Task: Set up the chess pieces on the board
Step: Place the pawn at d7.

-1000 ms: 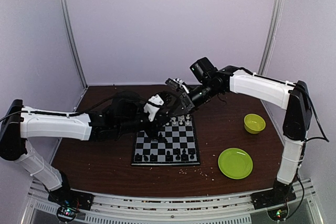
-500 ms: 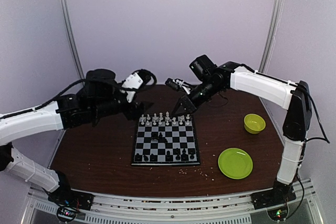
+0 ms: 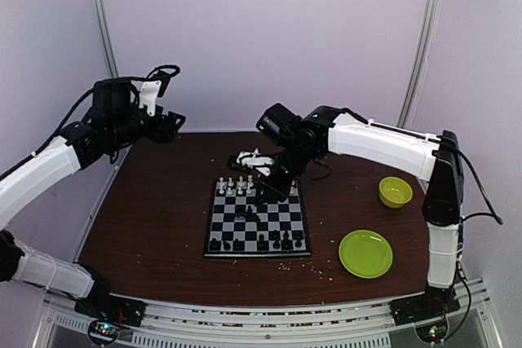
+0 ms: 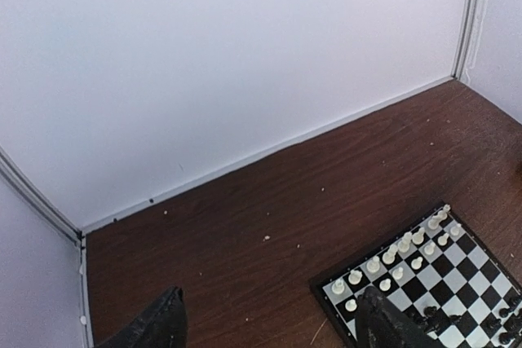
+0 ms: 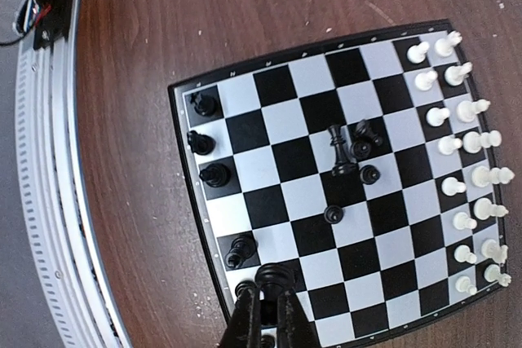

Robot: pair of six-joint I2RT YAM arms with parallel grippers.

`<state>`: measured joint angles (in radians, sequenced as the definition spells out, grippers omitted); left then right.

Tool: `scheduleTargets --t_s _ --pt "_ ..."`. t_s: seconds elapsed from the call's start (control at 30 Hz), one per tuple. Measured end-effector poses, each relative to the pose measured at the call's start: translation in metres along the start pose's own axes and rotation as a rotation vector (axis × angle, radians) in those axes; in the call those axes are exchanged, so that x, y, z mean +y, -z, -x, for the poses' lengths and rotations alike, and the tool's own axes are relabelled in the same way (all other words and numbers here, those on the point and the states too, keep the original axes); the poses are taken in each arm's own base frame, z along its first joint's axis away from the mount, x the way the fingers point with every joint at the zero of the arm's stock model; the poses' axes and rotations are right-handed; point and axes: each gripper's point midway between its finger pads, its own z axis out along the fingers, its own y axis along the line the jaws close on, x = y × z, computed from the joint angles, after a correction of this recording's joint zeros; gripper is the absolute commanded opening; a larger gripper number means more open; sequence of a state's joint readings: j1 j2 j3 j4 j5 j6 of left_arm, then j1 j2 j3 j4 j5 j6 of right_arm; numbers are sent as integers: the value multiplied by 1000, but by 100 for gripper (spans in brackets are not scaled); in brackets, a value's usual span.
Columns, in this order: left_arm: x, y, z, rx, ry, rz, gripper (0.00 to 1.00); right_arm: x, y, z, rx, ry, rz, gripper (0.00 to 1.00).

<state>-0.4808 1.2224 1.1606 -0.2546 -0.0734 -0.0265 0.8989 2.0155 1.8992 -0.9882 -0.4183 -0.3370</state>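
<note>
Chess pieces (image 5: 338,151): white rows lined up, black ones scattered.

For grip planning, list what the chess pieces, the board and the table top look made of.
The chess pieces: probably moulded plastic, going by the solid black or white colour and smooth rounded shapes. The board: smooth and flat, with printed checks and a thin black rim; plastic or card, cannot tell. The table: dark brown with visible wood grain; solid wood or laminate, unclear.
</note>
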Motion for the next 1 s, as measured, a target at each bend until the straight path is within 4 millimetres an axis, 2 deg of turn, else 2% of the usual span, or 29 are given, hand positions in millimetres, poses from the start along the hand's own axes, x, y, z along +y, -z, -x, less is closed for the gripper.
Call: scheduleTargets --t_s 0.07,0.13,0.37,0.47,0.77,1.0 --pt "7 -2 -15 35 21 6 71 5 -17 -9 58 28 -5 4" --pt "10 0 -19 47 30 11 72 8 -31 -16 106 45 -9 4" --pt "14 35 10 -57 34 20 71 5 -65 -35 230 88 -42 4" --pt "15 43 17 -84 35 23 71 6 -73 -42 264 98 -47 4" --pt "13 40 12 -72 34 15 70 4 -77 -49 307 117 -66 4" --pt "13 39 11 -68 34 12 70 2 -89 -60 347 114 -59 4"
